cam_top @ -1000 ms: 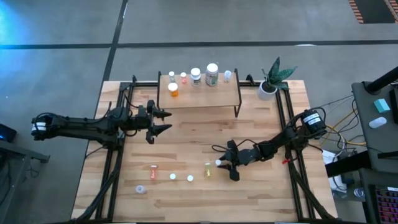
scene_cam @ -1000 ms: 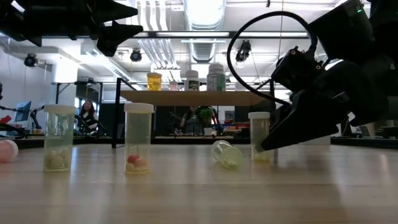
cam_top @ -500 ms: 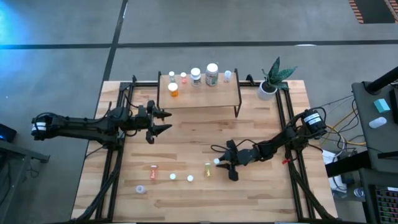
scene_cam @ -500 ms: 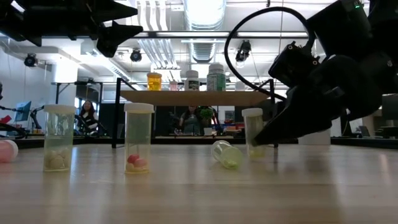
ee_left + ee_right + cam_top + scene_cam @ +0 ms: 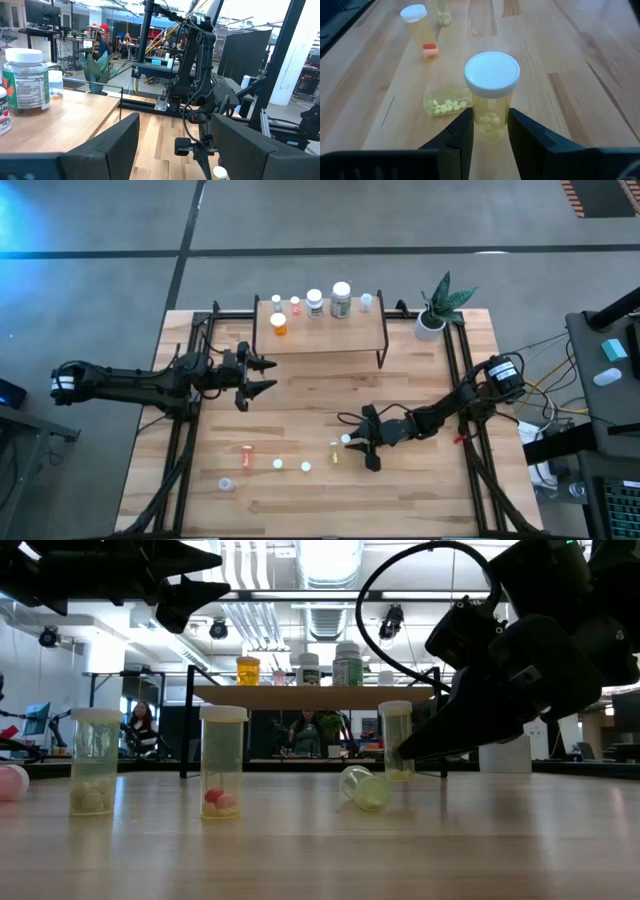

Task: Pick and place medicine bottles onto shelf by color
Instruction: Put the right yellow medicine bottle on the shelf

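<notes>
My right gripper is shut on a clear medicine bottle with a white cap and yellow pills inside, right of the table's middle. A second clear bottle lies on its side next to it. Two more bottles stand upright toward the near left. The shelf stands at the far middle, and several bottles stand on it, one of them orange. My left gripper hovers open, left of the shelf and above the table. My right gripper pinches the lower part of the bottle's body between its two fingers. The fingers come from the table's right, slanting slightly down. The bottle stays upright, cap up. In the low view its bottom hangs a little above the tabletop.
Near the front left edge lie a pink bottle and an orange-pink one. A potted plant stands at the far right corner. Black frame rails run along both sides. Bare wood lies between the shelf and the loose bottles.
My right gripper has raised the clear bottle slightly off the table and drawn it a little toward the table's left. The bottle has stayed upright. The bottle lying beside it has kept its place.
</notes>
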Robot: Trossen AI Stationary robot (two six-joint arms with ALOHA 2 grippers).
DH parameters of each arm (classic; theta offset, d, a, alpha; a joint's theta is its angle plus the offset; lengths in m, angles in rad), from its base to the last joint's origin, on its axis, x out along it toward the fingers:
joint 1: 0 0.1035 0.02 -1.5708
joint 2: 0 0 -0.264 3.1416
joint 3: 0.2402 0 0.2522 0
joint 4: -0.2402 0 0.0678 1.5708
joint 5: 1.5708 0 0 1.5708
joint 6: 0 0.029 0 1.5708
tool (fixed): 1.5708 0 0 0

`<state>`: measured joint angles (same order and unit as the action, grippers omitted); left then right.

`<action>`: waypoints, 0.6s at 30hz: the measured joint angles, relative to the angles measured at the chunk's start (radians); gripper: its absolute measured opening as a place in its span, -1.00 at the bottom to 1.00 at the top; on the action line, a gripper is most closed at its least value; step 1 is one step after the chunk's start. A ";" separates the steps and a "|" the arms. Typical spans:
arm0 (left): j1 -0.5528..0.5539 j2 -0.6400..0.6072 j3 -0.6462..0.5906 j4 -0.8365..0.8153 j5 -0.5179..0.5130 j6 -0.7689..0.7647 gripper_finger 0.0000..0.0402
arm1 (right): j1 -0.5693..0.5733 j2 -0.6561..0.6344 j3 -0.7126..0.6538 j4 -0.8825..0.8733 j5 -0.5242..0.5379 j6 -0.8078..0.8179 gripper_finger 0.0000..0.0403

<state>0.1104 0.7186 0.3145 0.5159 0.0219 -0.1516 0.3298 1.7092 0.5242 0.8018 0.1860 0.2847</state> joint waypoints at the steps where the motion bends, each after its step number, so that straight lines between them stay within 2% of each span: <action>1: 0.000 0.000 0.000 0.001 0.000 0.000 0.15 | -0.002 0.000 0.000 0.000 0.000 0.000 -0.49; 9: 0.000 0.001 -0.002 0.000 0.001 0.000 0.15 | -0.032 -0.020 0.005 -0.004 -0.002 -0.015 -0.48; 18: 0.001 -0.001 -0.003 0.000 0.002 0.000 0.15 | -0.146 -0.228 0.007 -0.094 -0.007 -0.146 -0.48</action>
<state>0.1112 0.7177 0.3119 0.5159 0.0242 -0.1516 0.1842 1.4815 0.5308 0.7078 0.1787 0.1382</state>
